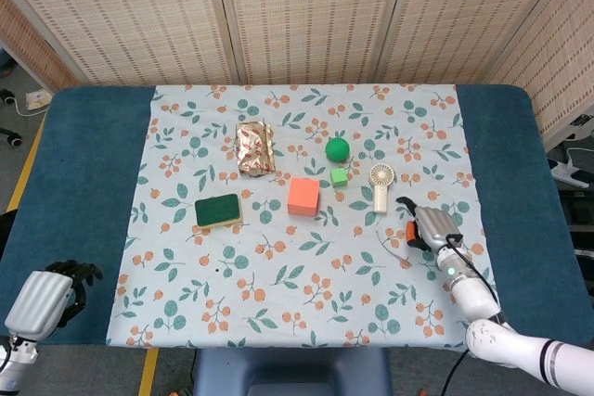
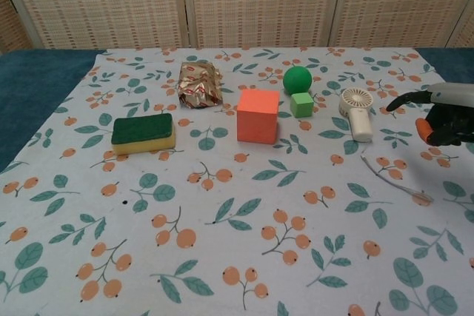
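Observation:
My right hand [image 1: 427,226] hovers over the floral cloth just right of a small white handheld fan [image 1: 380,185]. In the chest view the right hand [image 2: 441,115] comes in from the right edge with one finger stretched toward the fan [image 2: 356,112]; it holds nothing. A thin cord [image 1: 397,252] lies on the cloth just left of and below that hand. My left hand [image 1: 42,296] hovers over the table's near left corner, empty, and only the head view shows it.
On the floral cloth [image 1: 278,303] lie a green ball [image 1: 338,147], a small green cube [image 1: 339,175], an orange-red block [image 1: 303,196], a green-topped yellow sponge [image 1: 218,211] and a crinkled foil packet [image 1: 254,147]. Blue table [image 1: 93,164] borders the cloth.

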Controlling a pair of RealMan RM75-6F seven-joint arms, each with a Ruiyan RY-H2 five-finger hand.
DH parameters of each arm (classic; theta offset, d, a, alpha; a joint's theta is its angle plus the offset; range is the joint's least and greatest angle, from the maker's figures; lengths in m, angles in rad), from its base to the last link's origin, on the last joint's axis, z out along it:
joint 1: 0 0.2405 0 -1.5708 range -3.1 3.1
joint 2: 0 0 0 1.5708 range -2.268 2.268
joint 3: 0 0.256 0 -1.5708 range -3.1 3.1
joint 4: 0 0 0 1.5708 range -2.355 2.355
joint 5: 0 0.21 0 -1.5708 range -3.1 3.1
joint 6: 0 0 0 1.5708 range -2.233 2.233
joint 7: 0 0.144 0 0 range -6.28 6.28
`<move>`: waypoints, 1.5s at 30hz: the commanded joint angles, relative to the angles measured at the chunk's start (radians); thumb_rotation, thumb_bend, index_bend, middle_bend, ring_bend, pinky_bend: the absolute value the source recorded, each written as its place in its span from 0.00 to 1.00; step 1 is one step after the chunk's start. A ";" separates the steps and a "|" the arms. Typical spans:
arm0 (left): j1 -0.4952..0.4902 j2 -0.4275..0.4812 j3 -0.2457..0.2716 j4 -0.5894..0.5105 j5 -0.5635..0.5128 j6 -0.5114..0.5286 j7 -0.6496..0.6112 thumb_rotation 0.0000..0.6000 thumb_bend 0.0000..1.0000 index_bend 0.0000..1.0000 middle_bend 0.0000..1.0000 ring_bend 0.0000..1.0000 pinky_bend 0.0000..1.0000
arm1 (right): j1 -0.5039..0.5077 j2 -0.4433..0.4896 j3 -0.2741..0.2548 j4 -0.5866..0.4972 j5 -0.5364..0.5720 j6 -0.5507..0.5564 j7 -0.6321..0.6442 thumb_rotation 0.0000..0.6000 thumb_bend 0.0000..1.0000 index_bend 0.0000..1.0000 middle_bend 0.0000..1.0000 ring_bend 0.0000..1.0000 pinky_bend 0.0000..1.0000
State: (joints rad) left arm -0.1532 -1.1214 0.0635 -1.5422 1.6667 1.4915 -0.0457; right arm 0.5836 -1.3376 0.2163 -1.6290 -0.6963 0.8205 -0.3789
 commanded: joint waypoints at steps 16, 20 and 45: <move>-0.019 -0.014 0.001 0.014 0.013 -0.038 -0.009 1.00 0.90 0.46 0.53 0.43 0.50 | 0.057 -0.090 -0.019 0.124 0.001 0.026 0.050 1.00 0.76 0.12 0.84 0.77 0.85; -0.020 -0.015 0.002 0.018 0.018 -0.037 -0.015 1.00 0.90 0.46 0.53 0.43 0.50 | 0.068 -0.103 -0.024 0.141 0.003 0.023 0.055 1.00 0.76 0.12 0.84 0.77 0.85; -0.016 -0.009 0.001 0.011 0.020 -0.030 -0.017 1.00 0.90 0.46 0.53 0.43 0.50 | 0.109 -0.183 -0.026 0.269 -0.019 -0.027 0.128 1.00 0.76 0.12 0.84 0.77 0.85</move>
State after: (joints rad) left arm -0.1692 -1.1300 0.0645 -1.5314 1.6869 1.4617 -0.0626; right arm 0.6921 -1.5207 0.1906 -1.3602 -0.7151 0.7932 -0.2509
